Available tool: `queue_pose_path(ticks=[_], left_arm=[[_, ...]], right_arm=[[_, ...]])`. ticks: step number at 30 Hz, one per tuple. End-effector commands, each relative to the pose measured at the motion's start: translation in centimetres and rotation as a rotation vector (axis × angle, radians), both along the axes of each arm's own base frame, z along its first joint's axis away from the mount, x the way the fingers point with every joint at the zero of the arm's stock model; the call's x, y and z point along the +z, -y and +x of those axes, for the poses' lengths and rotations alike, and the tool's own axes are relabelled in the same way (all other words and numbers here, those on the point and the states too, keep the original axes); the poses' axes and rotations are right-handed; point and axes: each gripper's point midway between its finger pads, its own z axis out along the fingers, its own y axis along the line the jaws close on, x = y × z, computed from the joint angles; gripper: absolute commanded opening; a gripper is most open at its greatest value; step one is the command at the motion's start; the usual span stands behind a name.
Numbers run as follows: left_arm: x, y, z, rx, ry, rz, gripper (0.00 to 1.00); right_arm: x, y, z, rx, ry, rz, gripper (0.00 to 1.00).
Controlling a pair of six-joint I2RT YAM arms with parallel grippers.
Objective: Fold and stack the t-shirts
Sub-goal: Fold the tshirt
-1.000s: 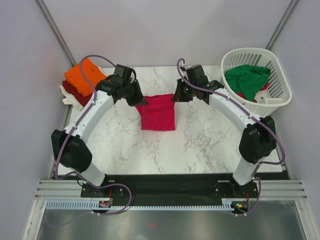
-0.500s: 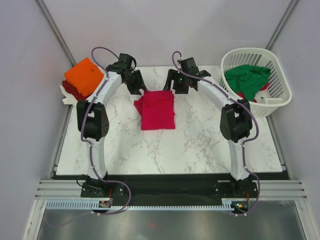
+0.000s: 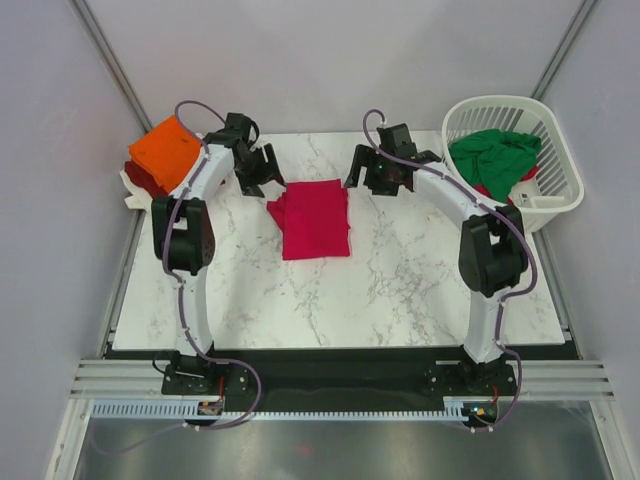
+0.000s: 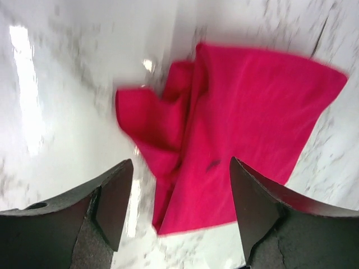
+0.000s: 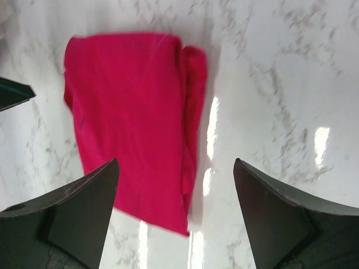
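A crimson-red t-shirt (image 3: pixel 314 220) lies folded into a rough rectangle on the marble table (image 3: pixel 400 290), with a rumpled flap at its left edge (image 4: pixel 151 120). My left gripper (image 3: pixel 266 178) hovers open just off the shirt's far left corner, nothing between its fingers (image 4: pixel 112 204). At the far right corner my right gripper (image 3: pixel 358 176) is also open and empty. Both wrist views look down on the crimson t-shirt (image 4: pixel 247 129) (image 5: pixel 132 117) between wide jaws. Orange (image 3: pixel 166 150), dark red (image 3: pixel 141 180) and white (image 3: pixel 128 197) t-shirts are stacked at the far left.
A white slatted basket (image 3: pixel 560 190) stands at the far right corner with a green t-shirt (image 3: pixel 494 152) and a bit of red cloth inside. Grey walls close in the table on three sides.
Both grippers went from shut to open and let go of the crimson t-shirt's far corners. They drew slightly apart, and the shirt now lies flat on the table.
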Motion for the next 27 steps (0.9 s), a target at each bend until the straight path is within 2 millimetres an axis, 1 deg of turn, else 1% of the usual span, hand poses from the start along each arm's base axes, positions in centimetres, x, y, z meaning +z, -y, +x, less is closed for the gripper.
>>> queue_pose_path(ticks=[1,2,3,4,5,6,7,8,9,10,11,12,13,14,15,16,17,18,19,21,23,25,26,27], left_arm=[[2.7,-0.9,-2.7,-0.028,0.081,0.048,0.77],[4.6,-0.3,-2.3,-0.044,0.173,0.010,0.77],[2.4,-0.2,-4.0,-0.063,0.144,-0.009,0.77],[2.4,0.3,-4.3,-0.080,0.170,-0.038,0.78],[2.2,0.9,-4.8,-0.100,0.177,-0.082,0.78],[1.8,1.3,-5.0,-0.107,0.206,-0.105,0.78],[1.4,1.5,-5.2,-0.110,0.209,-0.118,0.79],[0.6,1.4,-5.8,-0.109,0.186,-0.116,0.79],[-1.2,1.1,-7.1,-0.107,0.135,-0.110,0.79],[-0.3,2.3,-4.8,-0.128,0.250,-0.172,0.80],[-0.1,3.7,-5.2,-0.180,0.256,-0.252,0.81],[-0.7,4.0,-5.6,-0.176,0.249,-0.278,0.81],[-0.6,4.2,-4.7,-0.179,0.297,-0.291,0.81],[-0.8,4.3,-4.5,-0.179,0.309,-0.293,0.82],[-1.0,4.2,-4.2,-0.176,0.322,-0.290,0.82],[-1.1,4.2,-3.7,-0.173,0.346,-0.283,0.82],[-1.3,4.1,-3.4,-0.170,0.350,-0.274,0.82],[-1.1,3.9,-3.0,-0.170,0.366,-0.261,0.82],[-1.1,3.7,-2.7,-0.166,0.373,-0.247,0.82],[-0.8,3.1,-1.9,-0.152,0.401,-0.199,0.82],[-0.3,2.4,-1.9,-0.141,0.410,-0.161,0.82],[-0.4,1.9,-2.1,-0.133,0.403,-0.122,0.82],[-0.6,1.0,-1.9,-0.102,0.390,-0.076,0.81],[-0.4,0.7,-2.3,-0.112,0.379,-0.053,0.81]], right_arm=[[3.6,-3.5,-3.1,0.143,0.106,0.084,0.90],[2.5,-3.8,-4.3,0.171,0.078,0.081,0.90],[2.1,-3.9,-4.8,0.178,0.067,0.081,0.90],[2.2,-4.0,-5.3,0.186,0.066,0.088,0.90],[2.0,-4.0,-5.8,0.195,0.053,0.097,0.89],[1.4,-4.2,-6.8,0.220,0.025,0.117,0.89],[2.2,-4.3,-7.4,0.232,0.041,0.130,0.89],[2.5,-4.5,-8.0,0.243,0.042,0.138,0.89],[2.1,-4.3,-8.8,0.253,0.030,0.138,0.89],[3.3,-4.2,-9.4,0.264,0.054,0.146,0.89],[3.6,-4.1,-9.8,0.270,0.061,0.146,0.89],[3.1,-3.9,-10.5,0.274,0.050,0.142,0.89],[3.9,-3.7,-10.9,0.281,0.069,0.144,0.89],[3.9,-3.6,-11.3,0.286,0.070,0.144,0.89],[3.2,-3.5,-12.0,0.290,0.051,0.142,0.89],[3.4,-3.4,-12.5,0.297,0.053,0.147,0.89],[3.2,-3.4,-12.9,0.302,0.047,0.147,0.89],[2.5,-3.2,-13.4,0.304,0.032,0.141,0.90],[2.6,-3.1,-13.7,0.307,0.035,0.142,0.89],[2.0,-3.0,-14.3,0.315,0.024,0.137,0.89],[1.9,-2.9,-14.6,0.324,0.022,0.132,0.89],[1.4,-2.8,-14.7,0.324,0.010,0.125,0.89],[1.2,-2.8,-14.7,0.327,0.007,0.124,0.89],[1.3,-2.9,-14.7,0.331,0.009,0.124,0.89]])
